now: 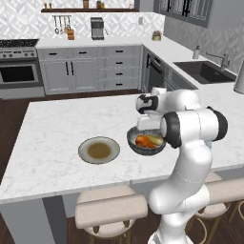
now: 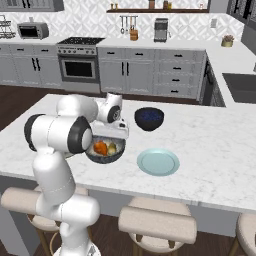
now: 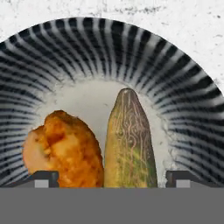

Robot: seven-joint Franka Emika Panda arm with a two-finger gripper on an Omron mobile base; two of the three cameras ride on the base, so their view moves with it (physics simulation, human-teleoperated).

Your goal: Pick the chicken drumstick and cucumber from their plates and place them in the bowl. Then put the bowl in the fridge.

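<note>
The grey bowl (image 1: 143, 150) (image 2: 107, 159) stands on the island counter, its striped inner wall (image 3: 87, 48) seen from above in the hand view. Inside lie the orange-brown chicken drumstick (image 1: 142, 140) (image 2: 100, 147) (image 3: 61, 148) and, touching it, the yellowish-green cucumber (image 1: 153, 141) (image 2: 112, 148) (image 3: 129, 144). My gripper (image 1: 145, 129) (image 2: 109, 139) (image 3: 113, 179) hangs just above the bowl, pointing down, open, its fingertips (image 3: 46, 178) wide apart on either side of the two foods and holding nothing. The beige plate (image 1: 98, 150) and the light blue plate (image 2: 158, 162) are bare. The fridge is out of view.
A dark navy bowl (image 2: 149, 118) sits farther back on the island. Stools (image 1: 112, 209) line the island's near edge. A sink (image 1: 205, 71) is set in the right-hand counter, and an oven (image 2: 79, 67) stands against the back wall.
</note>
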